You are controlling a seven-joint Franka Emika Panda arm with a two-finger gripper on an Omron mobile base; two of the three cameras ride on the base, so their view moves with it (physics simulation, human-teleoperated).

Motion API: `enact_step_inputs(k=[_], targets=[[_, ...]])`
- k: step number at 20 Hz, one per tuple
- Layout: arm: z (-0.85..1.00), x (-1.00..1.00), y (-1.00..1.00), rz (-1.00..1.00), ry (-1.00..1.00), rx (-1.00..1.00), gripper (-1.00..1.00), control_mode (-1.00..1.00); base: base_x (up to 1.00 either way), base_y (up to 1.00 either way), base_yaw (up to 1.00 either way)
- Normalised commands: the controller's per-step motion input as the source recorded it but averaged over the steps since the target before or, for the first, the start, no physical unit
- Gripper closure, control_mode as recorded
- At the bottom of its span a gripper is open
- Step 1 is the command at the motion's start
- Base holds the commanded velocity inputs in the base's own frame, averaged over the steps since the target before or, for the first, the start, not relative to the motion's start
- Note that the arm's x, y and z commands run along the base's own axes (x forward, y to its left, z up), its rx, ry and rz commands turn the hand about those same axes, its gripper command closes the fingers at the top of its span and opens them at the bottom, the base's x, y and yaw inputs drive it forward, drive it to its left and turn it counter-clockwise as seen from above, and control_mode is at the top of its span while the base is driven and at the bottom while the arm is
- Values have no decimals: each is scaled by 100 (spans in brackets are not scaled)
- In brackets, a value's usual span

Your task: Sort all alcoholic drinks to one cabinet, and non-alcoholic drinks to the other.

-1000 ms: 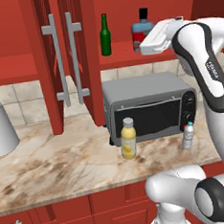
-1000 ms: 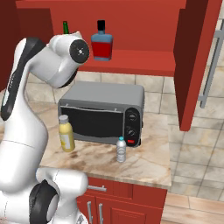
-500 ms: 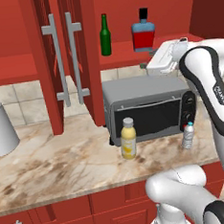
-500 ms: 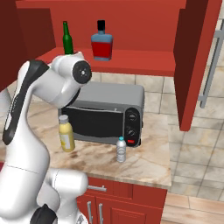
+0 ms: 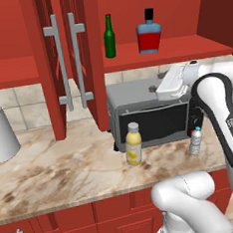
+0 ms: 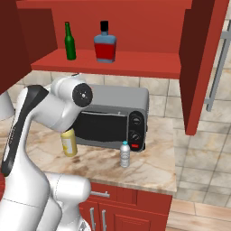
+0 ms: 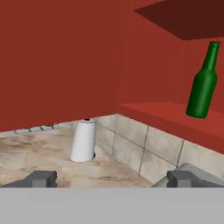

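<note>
Lowered: arm, from shelf level to toaster oven (image 5: 153,113) top. End effector (image 7: 111,178) fingers apart, empty. Green bottle (image 5: 109,37), red-and-blue bottle (image 5: 148,31): upper-centre shelf. Juice bottle (image 5: 133,144), water bottle (image 5: 195,141): surface, unsorted.

- Red shelf (image 5: 182,50): a green bottle (image 5: 109,37) stands left, a red-and-blue bottle (image 5: 148,31) just right of it, apart.
- Marble bench (image 5: 68,167): a toaster oven (image 5: 148,113) at the far side, a juice bottle (image 5: 133,144) and a water bottle (image 5: 195,140) in front, a white roll (image 5: 1,133) far left.
</note>
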Motion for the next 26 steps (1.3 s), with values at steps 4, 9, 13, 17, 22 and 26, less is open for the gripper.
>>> enact_step_inputs(k=[4, 9, 13, 17, 22, 26], targets=[[-46, -38, 0, 0, 10, 0, -100, -100, 0, 0, 0], [-35, -27, 0, 0, 10, 0, -100, -100, 0, 0, 0], [-15, -28, -5, 0, 4, 1, -100, -100, 0, 0, 0], [-11, -35, -6, 0, 0, 1, -100, -100, 0, 0, 0], [-22, -33, -8, 0, 1, 0, -100, -100, 0, 0, 0], [-38, -12, -1, 0, 9, 0, -100, -100, 0, 0, 0]])
